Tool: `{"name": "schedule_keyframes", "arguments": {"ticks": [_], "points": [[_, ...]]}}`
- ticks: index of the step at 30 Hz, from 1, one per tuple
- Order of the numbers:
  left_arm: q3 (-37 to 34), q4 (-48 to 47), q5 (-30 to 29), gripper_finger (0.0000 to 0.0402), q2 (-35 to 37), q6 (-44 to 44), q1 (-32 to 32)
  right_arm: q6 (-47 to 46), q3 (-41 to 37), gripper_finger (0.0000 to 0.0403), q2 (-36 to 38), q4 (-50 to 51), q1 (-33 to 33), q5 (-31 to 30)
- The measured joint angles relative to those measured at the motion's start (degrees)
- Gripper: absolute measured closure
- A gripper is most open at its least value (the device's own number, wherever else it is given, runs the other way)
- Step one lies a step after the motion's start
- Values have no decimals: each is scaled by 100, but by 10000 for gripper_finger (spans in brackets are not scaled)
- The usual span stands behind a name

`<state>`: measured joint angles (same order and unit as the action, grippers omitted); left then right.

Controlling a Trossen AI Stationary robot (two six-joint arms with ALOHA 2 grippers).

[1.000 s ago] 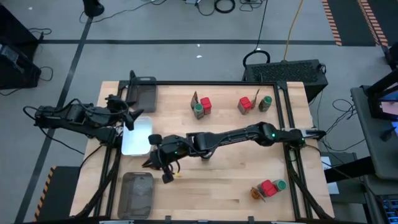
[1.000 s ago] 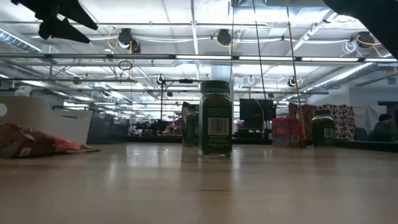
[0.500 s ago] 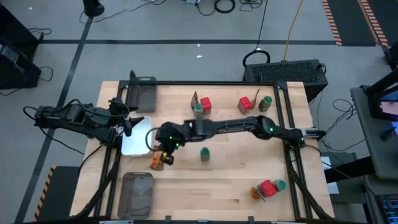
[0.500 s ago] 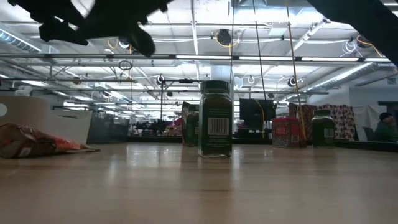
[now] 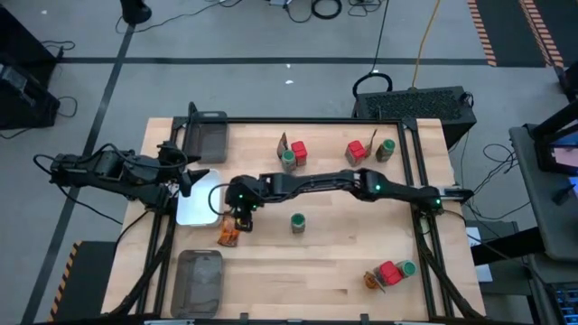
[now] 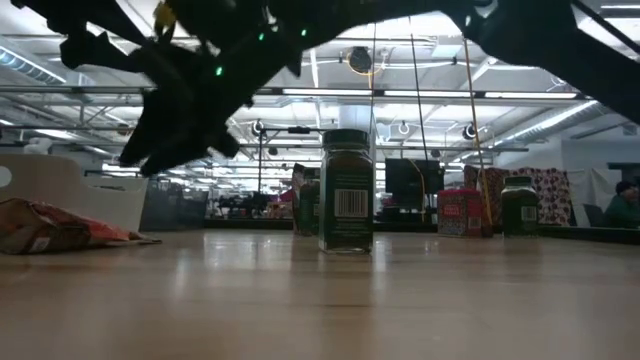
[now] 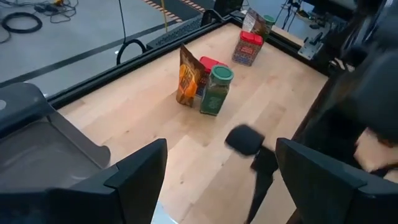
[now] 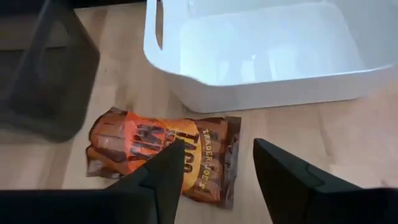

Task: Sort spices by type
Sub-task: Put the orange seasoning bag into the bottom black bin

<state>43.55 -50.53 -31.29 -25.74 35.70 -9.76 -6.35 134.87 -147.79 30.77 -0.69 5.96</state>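
A brown-orange sachet (image 8: 161, 155) lies flat on the table just near of the white dish (image 8: 261, 56); it also shows in the high view (image 5: 228, 237). My right gripper (image 8: 214, 183) hangs open above the sachet, touching nothing; the high view (image 5: 234, 219) shows it too. My left gripper (image 5: 190, 177) is open and empty over the dish's left edge. A green-lidded jar (image 5: 297, 221) stands alone mid-table. Other red boxes, jars and sachets stand in groups at the far middle (image 5: 291, 155), far right (image 5: 366, 151) and near right (image 5: 389, 273).
One grey mesh tray (image 5: 206, 135) sits at the far left and another (image 5: 197, 280) at the near left. The white dish (image 5: 199, 197) lies between them. Bare wood lies around the lone jar (image 6: 346, 190).
My right gripper has come down to just above the sachet, coming into the low view. The sachet has stayed flat on the table.
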Motion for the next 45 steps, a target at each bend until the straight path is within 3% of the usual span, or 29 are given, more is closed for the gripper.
{"name": "schedule_keyframes", "arguments": {"ticks": [16, 30, 38, 45], "points": [[0, -19, 39, 98, -8, 156, 0, 138, 2, 233, -672, -358, 9, -175], [0, -251, 0, 98, -11, 153, -1, 862, 7, 234, -342, -109, -83, -523], [0, -301, -21, 98, -11, 146, 0, 2192, 20, 234, -47, 249, -197, 605], [0, -299, -42, 98, -11, 116, 0, 3250, 15, 234, -284, 17, -377, 599]]}}
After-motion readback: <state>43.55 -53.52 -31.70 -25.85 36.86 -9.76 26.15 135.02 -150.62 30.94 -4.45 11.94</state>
